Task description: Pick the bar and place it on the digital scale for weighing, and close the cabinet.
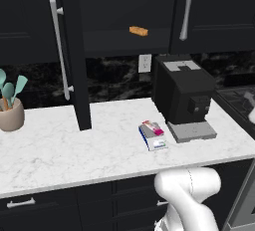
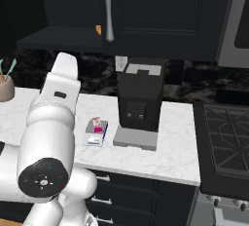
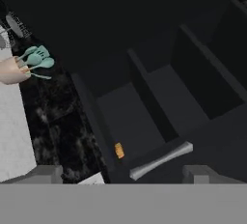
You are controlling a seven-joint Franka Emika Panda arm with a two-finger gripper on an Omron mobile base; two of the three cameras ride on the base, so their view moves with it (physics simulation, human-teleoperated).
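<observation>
I see the pink bar [image 1: 153, 127] lying on the digital scale [image 1: 153, 138], just left of the black machine's tray [image 1: 191, 131]. The cabinet door [image 1: 74, 51] stands open — my gripper [image 3: 123, 175] is released, holding nothing.

Bar [image 1: 153, 127]: lying on the digital scale [image 1: 152, 136], on the counter [image 1: 60, 150].
Scale: just left of the coffee machine [image 1: 182, 95].
Utensil jar [image 1: 10, 111]: counter's far left.
Cabinet [image 1: 74, 51]: above, door open; second bar [image 1: 138, 31] on its shelf.
</observation>
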